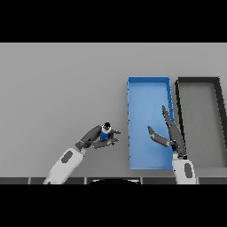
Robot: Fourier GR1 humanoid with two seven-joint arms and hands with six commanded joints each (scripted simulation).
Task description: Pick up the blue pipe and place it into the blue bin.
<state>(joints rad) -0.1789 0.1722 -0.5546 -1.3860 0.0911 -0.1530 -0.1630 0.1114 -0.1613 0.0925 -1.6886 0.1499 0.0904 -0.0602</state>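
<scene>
Pipe (105, 131) gripped in left robot hand (95, 137) beside blue bin (148, 80); right robot hand (170, 135) spread wide.

The table (62, 88) is plain grey, no pattern. The bin (148, 82) right of centre is bright blue all over — floor and walls alike. At the far right a tray (198, 80) has a black rim and grey floor. The pipe (105, 132) is blue with a black tip. Both hands — left (94, 135), right (170, 133) — are dark grey on white-and-grey arms.
</scene>
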